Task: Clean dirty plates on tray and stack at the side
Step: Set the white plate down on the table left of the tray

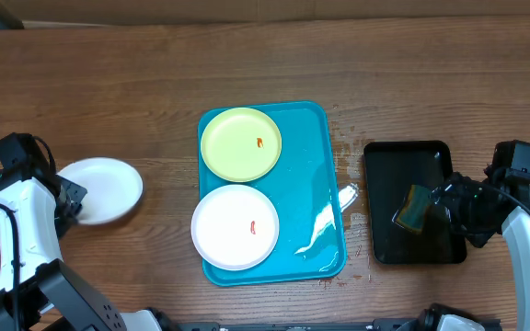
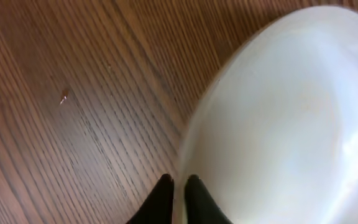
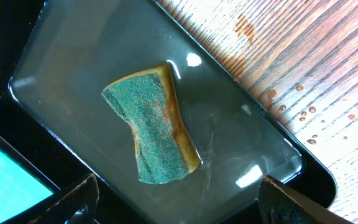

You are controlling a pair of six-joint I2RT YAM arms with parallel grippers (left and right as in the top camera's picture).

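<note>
One plate of three looks dealt with. The left fingers (image 2: 166, 198) are pinched shut on the rim of a white plate (image 2: 278, 124), which is off the tray at the left side of the counter (image 2: 73, 93). Its face shows no smear; whether it lies flat I cannot tell. The right fingers (image 1: 438, 195) are spread wide and grip nothing. They hang over the black tray (image 1: 403, 161), where a green-and-yellow sponge (image 3: 151, 124) lies in shallow water.

Two plates are left, by my reckoning, to be wiped and stacked. On the turquoise tray (image 1: 311, 129) the nearer white plate (image 1: 236, 226) carries a red mark at centre. Beyond it the yellow-green plate (image 1: 240, 143) has an orange-red one. A puddle (image 1: 320, 225) shines on the tray's bare right part, and droplets (image 3: 303, 115) speckle the counter beside the black tray.
</note>
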